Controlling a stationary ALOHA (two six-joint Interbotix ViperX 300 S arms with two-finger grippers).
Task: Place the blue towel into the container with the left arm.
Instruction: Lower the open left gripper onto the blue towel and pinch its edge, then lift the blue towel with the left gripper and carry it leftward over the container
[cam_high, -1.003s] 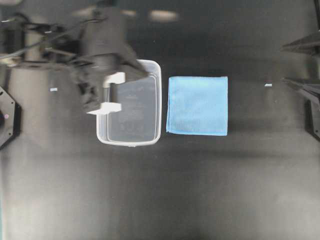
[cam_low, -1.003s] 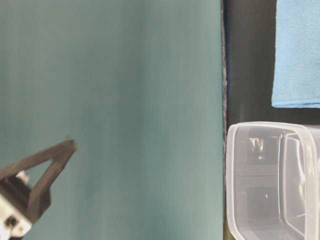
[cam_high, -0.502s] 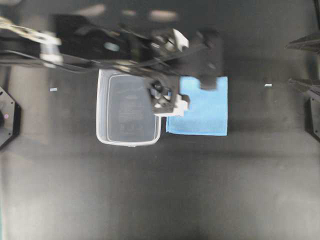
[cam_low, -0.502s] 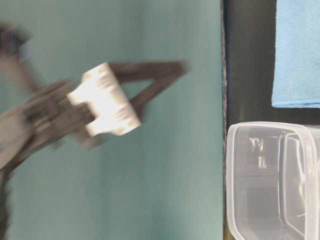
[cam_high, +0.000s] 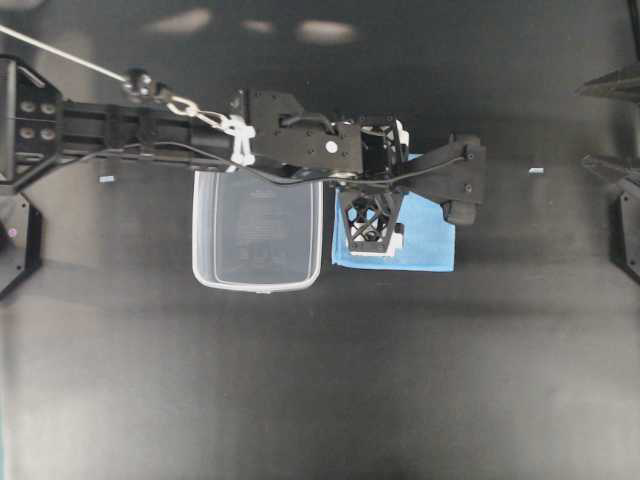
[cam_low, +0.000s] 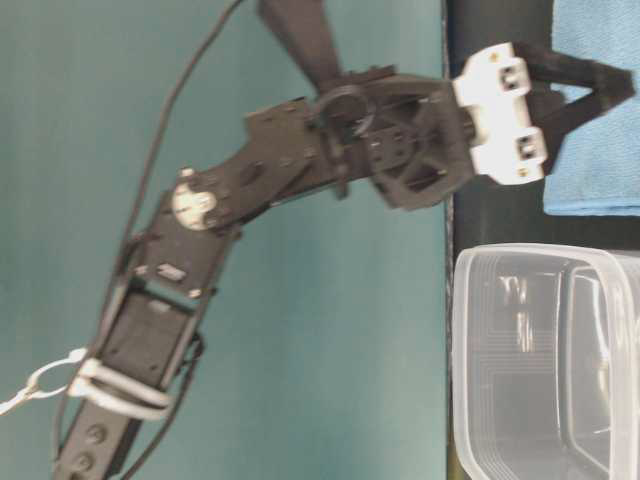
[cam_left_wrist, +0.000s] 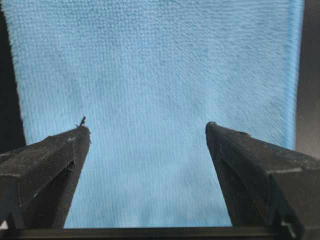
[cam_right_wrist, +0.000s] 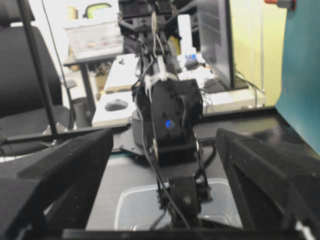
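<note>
The blue towel (cam_high: 425, 240) lies flat on the black table just right of the clear container (cam_high: 258, 235). The left arm (cam_high: 150, 125) reaches over the container's far rim. Its left gripper (cam_high: 422, 225) hangs open over the towel, fingers pointing down. In the left wrist view the towel (cam_left_wrist: 150, 75) fills the frame between the two spread fingers, and the left gripper (cam_left_wrist: 147, 127) holds nothing. From table level the left gripper (cam_low: 600, 95) hovers over the towel (cam_low: 600, 160), beside the container (cam_low: 540, 360). The right gripper (cam_high: 603, 128) stays open at the right edge, empty.
In the right wrist view the right gripper (cam_right_wrist: 165, 132) faces the left arm (cam_right_wrist: 170, 120) and the container (cam_right_wrist: 135, 207). A teal wall (cam_low: 300, 250) stands behind the table. Small white specks (cam_high: 537, 170) lie on the black surface.
The left arm has swung right, from above the container's left rim to above the towel, and its gripper has opened wide. Towel, container and right gripper have not moved.
</note>
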